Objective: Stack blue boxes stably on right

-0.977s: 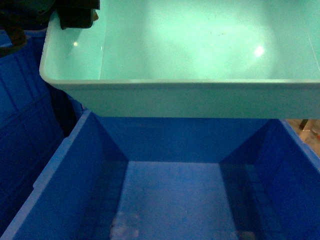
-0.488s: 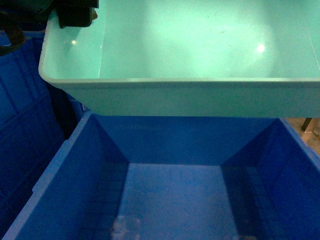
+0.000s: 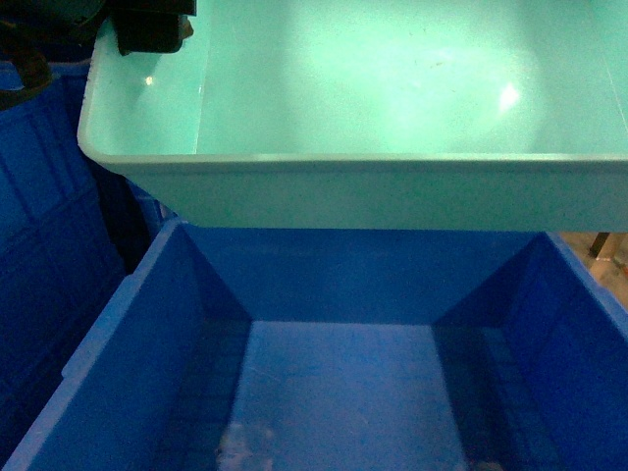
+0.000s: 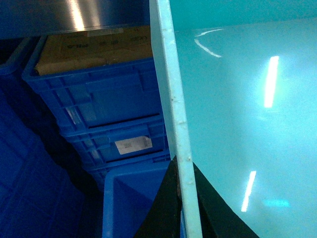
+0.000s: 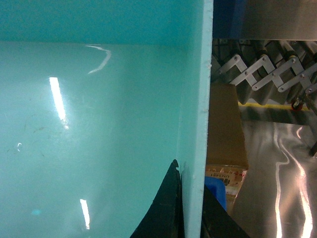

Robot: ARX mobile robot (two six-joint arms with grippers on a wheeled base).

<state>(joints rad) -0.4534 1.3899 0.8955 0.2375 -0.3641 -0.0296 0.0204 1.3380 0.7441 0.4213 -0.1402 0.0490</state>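
A light turquoise tub (image 3: pixel 392 108) hangs in the air above an open dark-blue crate (image 3: pixel 343 392). My left gripper (image 4: pixel 184 198) is shut on the tub's left rim (image 4: pixel 176 114), one black finger on each side of the wall. My right gripper (image 5: pixel 190 203) is shut on the tub's right rim (image 5: pixel 198 99) in the same way. In the head view the left gripper (image 3: pixel 147 29) shows as a dark block at the tub's far left corner; the right one is out of that view. The tub's inside is bare and glossy.
More dark-blue crates (image 4: pixel 99 104) are stacked to the left, one holding a brown cardboard box (image 4: pixel 94 49). On the right stand a cardboard box (image 5: pixel 225 129), a shiny metal surface (image 5: pixel 282 173) and an expanding roller conveyor (image 5: pixel 267 64).
The tub has barely shifted in the head view, its near rim wavering by a few pixels. Both grippers keep their hold.
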